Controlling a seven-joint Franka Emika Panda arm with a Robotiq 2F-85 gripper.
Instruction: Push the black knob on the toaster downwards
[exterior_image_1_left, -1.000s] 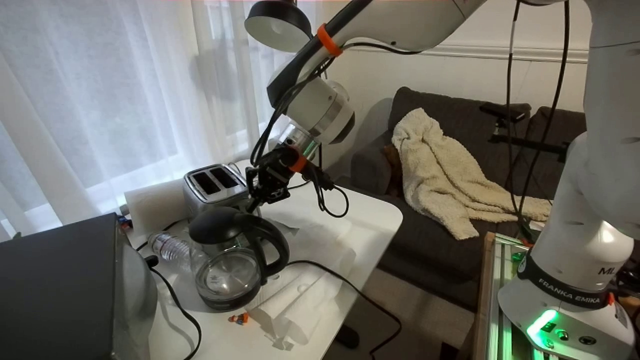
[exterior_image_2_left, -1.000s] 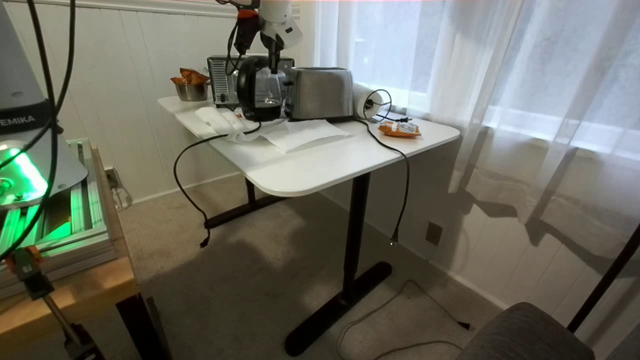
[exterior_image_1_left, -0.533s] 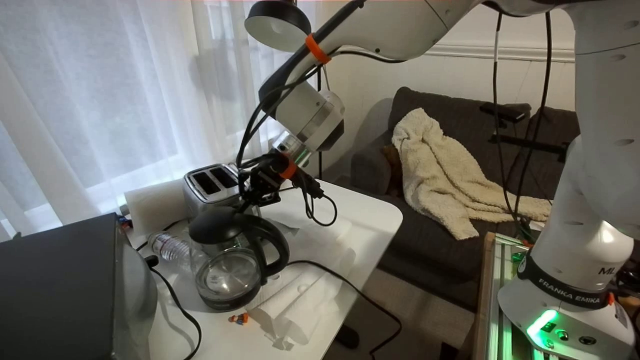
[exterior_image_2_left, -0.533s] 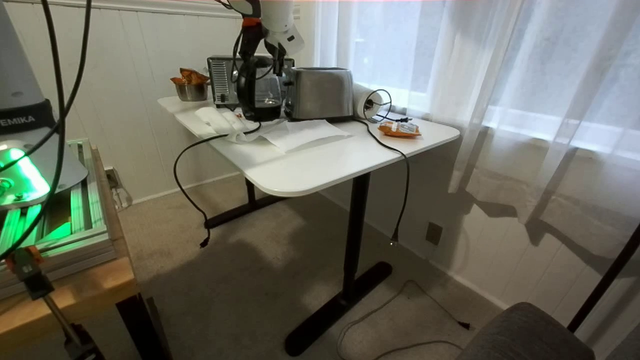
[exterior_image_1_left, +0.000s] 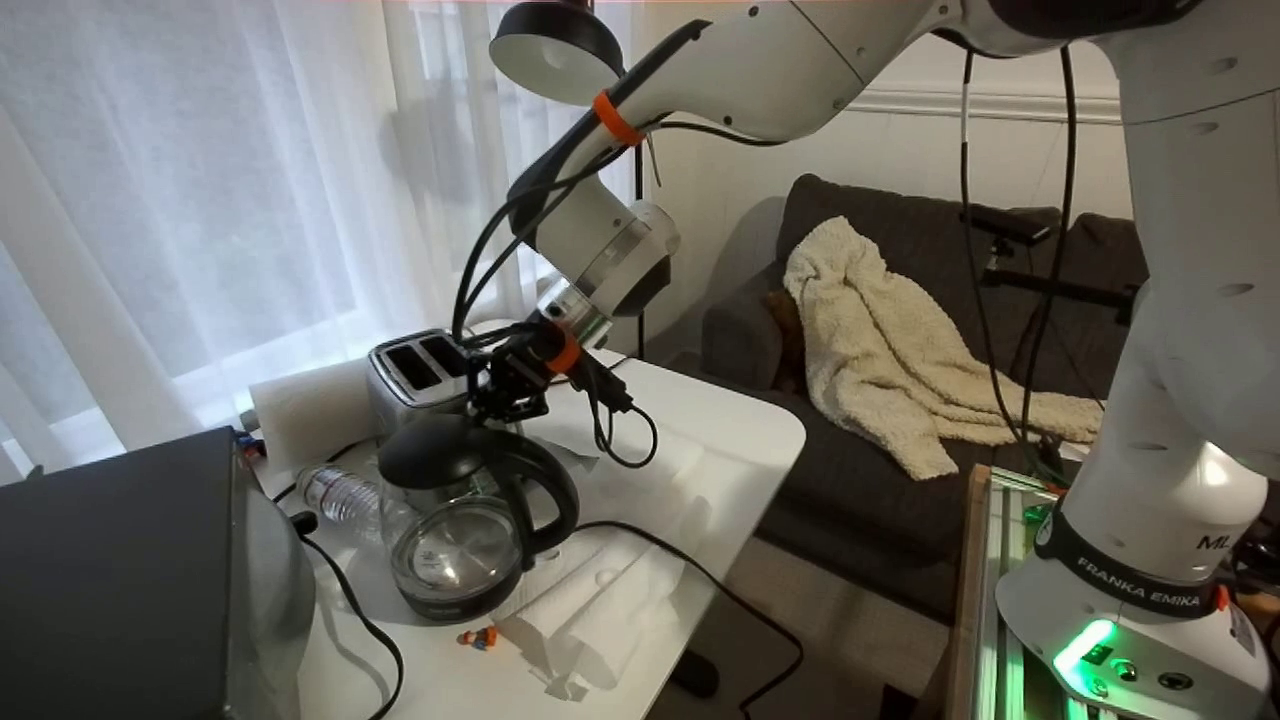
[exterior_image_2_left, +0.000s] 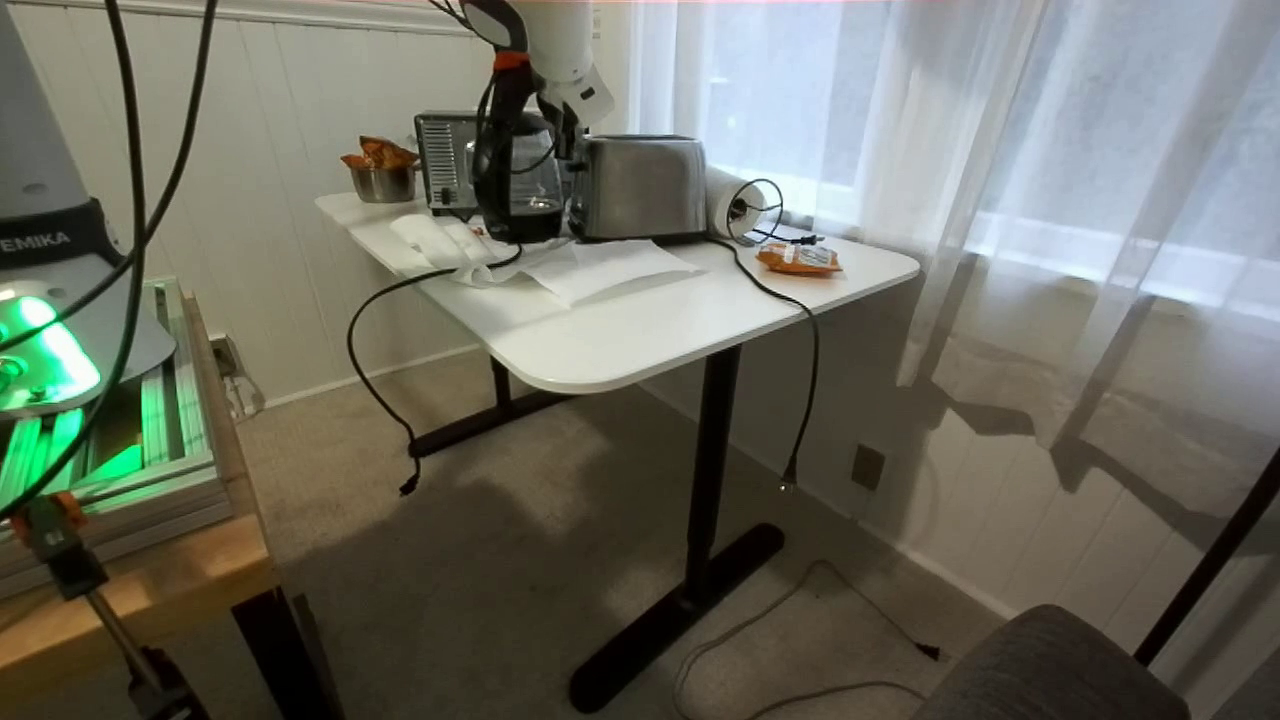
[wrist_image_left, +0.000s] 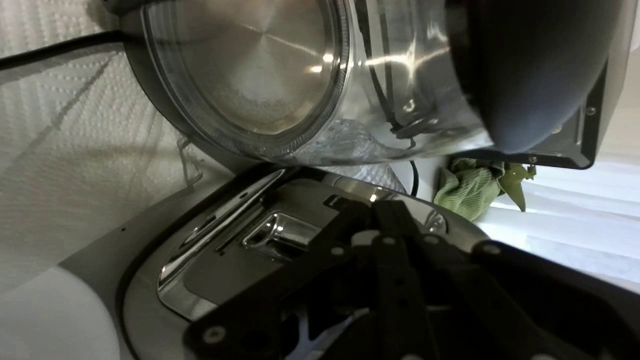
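Narrow as you like, the gripper (wrist_image_left: 374, 210), its tips drawn together, right by the end of the toaster (exterior_image_2_left: 650, 187), and in the wrist view those dark tips sit in front of its chrome-edged end panel (wrist_image_left: 230, 270). Touching? Cannot tell from here, and the black knob cannot be picked out for certain. The toaster itself stands upright on the white table (exterior_image_2_left: 640, 340), just beside the glass jug (exterior_image_1_left: 465, 540) in both exterior views, with the paper roll (exterior_image_1_left: 310, 415) near it.

On to the lettering! Big, pale and clear on the black band (exterior_image_1_left: 1135, 583) round the robot's base (exterior_image_1_left: 1150, 625): FRANKA EMIKA. Above it on the white shell (exterior_image_1_left: 1190, 490), the letters ML. In an exterior view the same band gives just the letters EMIKA (exterior_image_2_left: 38, 242), right at the edge.

There's an orange packet (exterior_image_2_left: 800, 260) lying near the table's edge, pale print across it, too small to read. Same story for the clear bottle (exterior_image_1_left: 345, 493) on its side by the jug: a reddish band near one end, too fine to make out.
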